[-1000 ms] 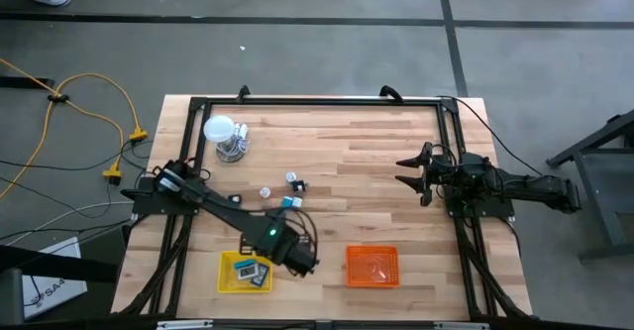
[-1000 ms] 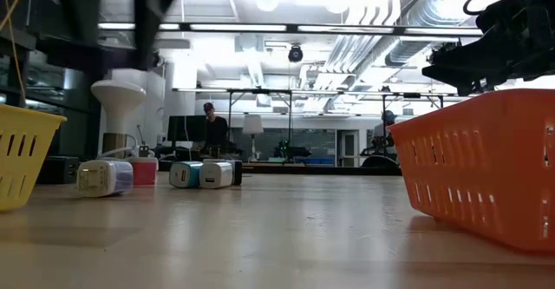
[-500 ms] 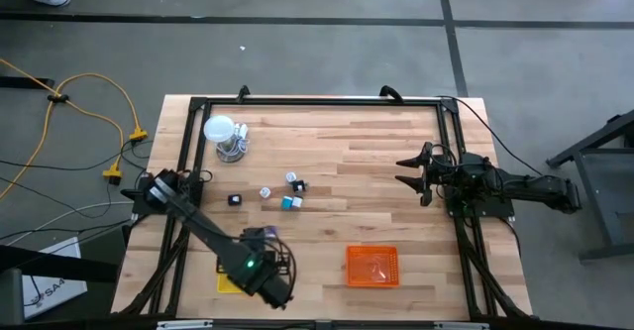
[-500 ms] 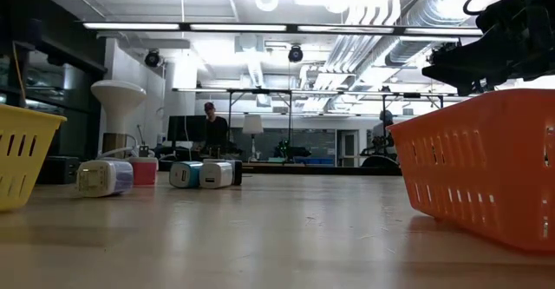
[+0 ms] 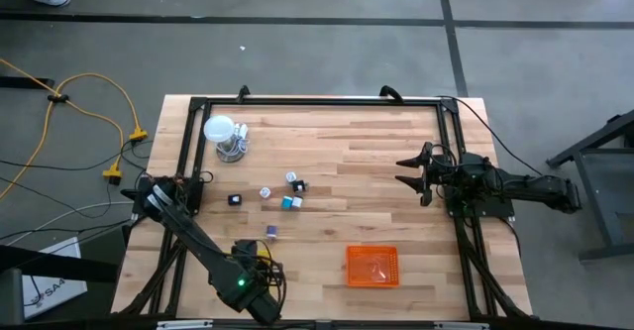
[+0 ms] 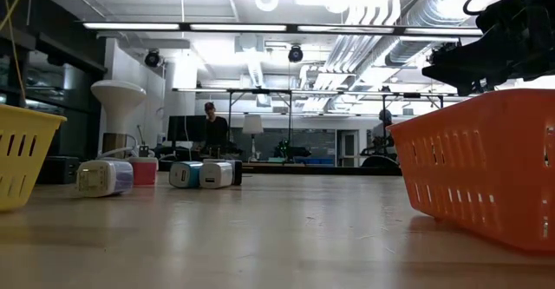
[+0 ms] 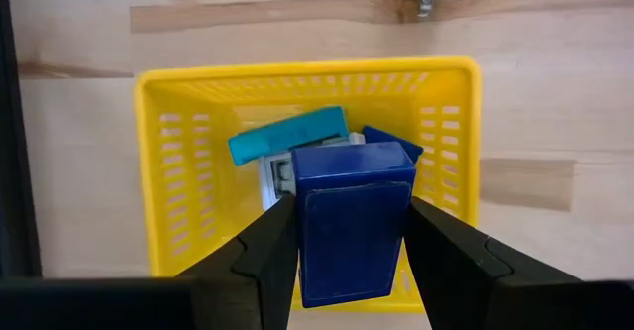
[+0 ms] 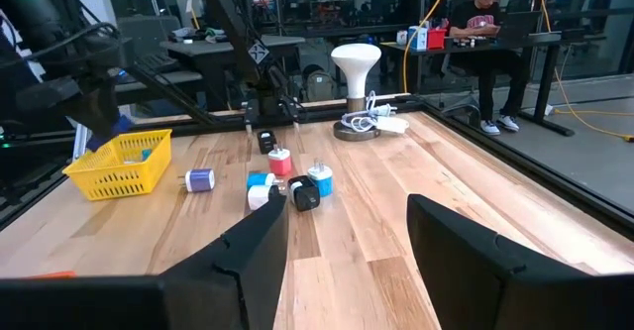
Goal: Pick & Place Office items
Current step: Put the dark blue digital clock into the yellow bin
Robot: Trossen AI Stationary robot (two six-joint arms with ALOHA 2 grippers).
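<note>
Blue is what the left gripper [image 7: 349, 236] pinches: a dark blue block [image 7: 352, 216] clamped between its two dark fingers [image 7: 260, 256], which press against the block's two sides. It hangs directly over the yellow mesh tray [image 7: 183, 171], and inside that tray lie a teal flat piece [image 7: 287, 135], a second dark blue piece [image 7: 391, 142] and something pale under them (too covered to name). In the high view the left arm reaches to the near edge of the wooden desk [image 5: 376, 162] and its gripper [image 5: 260, 295] covers the tray almost wholly.

More office items sit loose on the desk's left half: a black block [image 5: 234, 199], a small red and white block [image 5: 265, 192], a white and black piece [image 5: 294, 181], a teal and white pair [image 5: 289, 202] touching one another, and a purple roll [image 5: 271, 232] apart from them, nearer the tray. A white lamp-like piece on a round stand [image 5: 222, 134] stands toward the far left corner. An orange mesh tray [image 5: 371, 266] lies near the front edge, right of centre.

At the desk's right side the right gripper [image 5: 411, 172] hovers, its fingers [image 8: 248, 261] spread wide and holding nothing. A person [image 8: 485, 33] sits at a table in the room beyond
</note>
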